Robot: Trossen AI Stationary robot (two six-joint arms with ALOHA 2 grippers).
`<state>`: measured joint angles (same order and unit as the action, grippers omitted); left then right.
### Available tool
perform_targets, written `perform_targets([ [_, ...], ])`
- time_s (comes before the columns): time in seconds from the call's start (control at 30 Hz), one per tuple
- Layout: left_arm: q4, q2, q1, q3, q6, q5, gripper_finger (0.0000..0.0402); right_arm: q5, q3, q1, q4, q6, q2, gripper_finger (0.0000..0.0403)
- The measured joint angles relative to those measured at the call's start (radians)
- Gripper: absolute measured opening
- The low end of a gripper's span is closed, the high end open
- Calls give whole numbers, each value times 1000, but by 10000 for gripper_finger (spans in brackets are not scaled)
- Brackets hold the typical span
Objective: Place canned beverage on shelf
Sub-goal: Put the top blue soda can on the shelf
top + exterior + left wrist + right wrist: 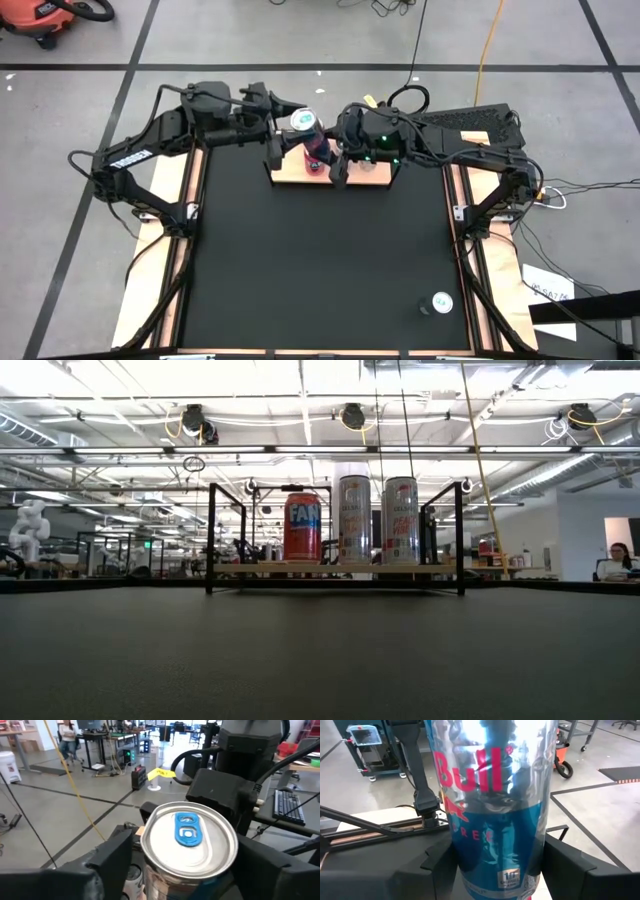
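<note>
Black tabletop [320,660] fills the near half of the low view; at its far edge stands the shelf [335,569], a light-wood board with thin black uprights. Three cans stand upright in a row on it: a red Fanta can [302,526] on the left, then two tall silver cans [353,519] and [401,520], all just beside one another.

From the high view, the shelf [300,176] sits at the far middle of the table, and both arms reach in over it from either side. Left gripper [283,141] is at the shelf's left end, with the blue canned beverage [308,135] upright between the two grippers, its silver top showing. Right gripper [345,165] is just right of that can. A lone can [440,303] stands well apart at the near right of the table.

Left wrist view — the can's lid [189,837] with its blue tab sits between the left gripper [185,870] and its dark fingers [112,857], which flank it closely on both sides; whether they press the can, I cannot tell.

Right wrist view — the blue Red Bull can [492,805] stands upright between the right gripper's fingers [437,862], which are spread about as wide as the can, one at each side of its lower part. Actual contact cannot be made out.
</note>
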<state>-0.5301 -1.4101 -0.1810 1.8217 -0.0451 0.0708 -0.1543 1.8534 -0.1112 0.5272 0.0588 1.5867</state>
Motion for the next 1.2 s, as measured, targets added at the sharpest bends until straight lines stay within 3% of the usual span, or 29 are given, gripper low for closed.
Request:
perform_targets([
  [0.23, -3, 0, -33, 0, 7, -33, 205, -6, 1, -2, 11, 22, 0, 235],
  [0.47, -104, 1, -120, 0, 66, -64, 204, -11, 1, -7, 88, 102, -30, 285],
  [0.57, -193, 0, -169, 0, 108, -29, 211, -50, 2, -5, 148, 112, -68, 294],
  [0.7, -204, 1, -238, -24, 132, -83, 212, -125, 2, -7, 229, 113, -110, 296],
  [1.03, 110, 17, -416, -383, 190, -271, 210, -165, 0, -4, 298, 147, -182, 296],
  [1.2, 326, 18, -495, -579, 235, -313, 210, -166, 0, -2, 358, 176, -186, 296],
])
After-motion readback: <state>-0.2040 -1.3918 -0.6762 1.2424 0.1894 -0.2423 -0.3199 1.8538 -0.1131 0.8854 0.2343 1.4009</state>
